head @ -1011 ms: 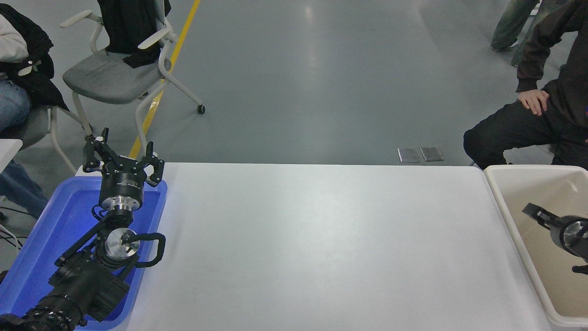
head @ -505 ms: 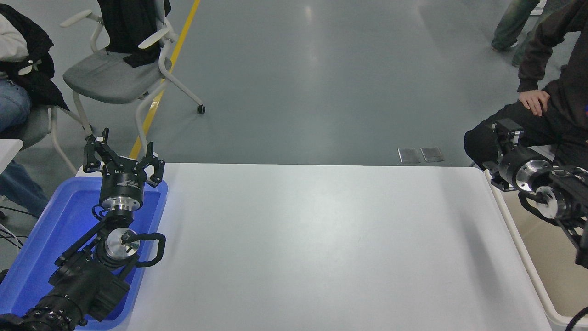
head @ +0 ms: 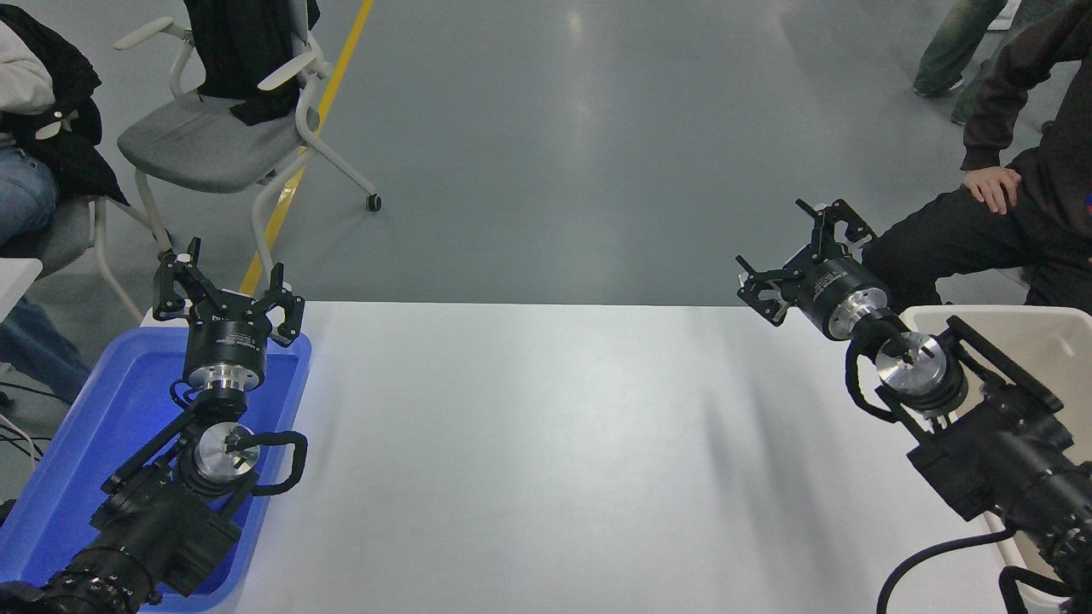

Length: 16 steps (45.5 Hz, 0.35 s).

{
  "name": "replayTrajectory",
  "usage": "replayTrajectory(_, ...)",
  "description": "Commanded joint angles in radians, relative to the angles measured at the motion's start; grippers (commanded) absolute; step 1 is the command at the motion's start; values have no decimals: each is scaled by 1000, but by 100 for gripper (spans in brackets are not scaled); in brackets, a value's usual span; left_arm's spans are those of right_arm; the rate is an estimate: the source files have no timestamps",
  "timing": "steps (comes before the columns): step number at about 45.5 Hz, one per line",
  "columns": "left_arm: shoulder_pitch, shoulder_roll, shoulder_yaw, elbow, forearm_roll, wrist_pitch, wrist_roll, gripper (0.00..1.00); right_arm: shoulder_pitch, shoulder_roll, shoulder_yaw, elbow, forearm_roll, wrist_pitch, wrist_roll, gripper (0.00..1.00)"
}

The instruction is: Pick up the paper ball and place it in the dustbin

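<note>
The paper ball is not in view anywhere. The cream-beige dustbin (head: 1054, 328) stands at the table's right edge, largely covered by my right arm. My right gripper (head: 789, 256) is open and empty, raised over the table's far right edge, left of the dustbin. My left gripper (head: 229, 286) is open and empty, parked over the far end of the blue tray (head: 60, 477).
The white table (head: 546, 452) is bare in the middle. A person (head: 1007, 213) sits just beyond the dustbin at the far right. A grey chair (head: 213, 136) and another seated person (head: 34, 128) are at the far left.
My right arm has risen out of the dustbin and swung left and forward. Its open gripper now hangs over the table's far right edge. The left arm has not moved.
</note>
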Motion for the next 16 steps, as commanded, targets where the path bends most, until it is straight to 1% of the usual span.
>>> replayTrajectory(1, 0, 0, 0, 0, 0, 0, 0, 99, -62, 40, 9, -26, 72, 109, 2, 100)
replayTrajectory(16, 0, 0, 0, 0, 0, 0, 0, 99, -85, 43, 9, -100, 86, 183, 2, 100)
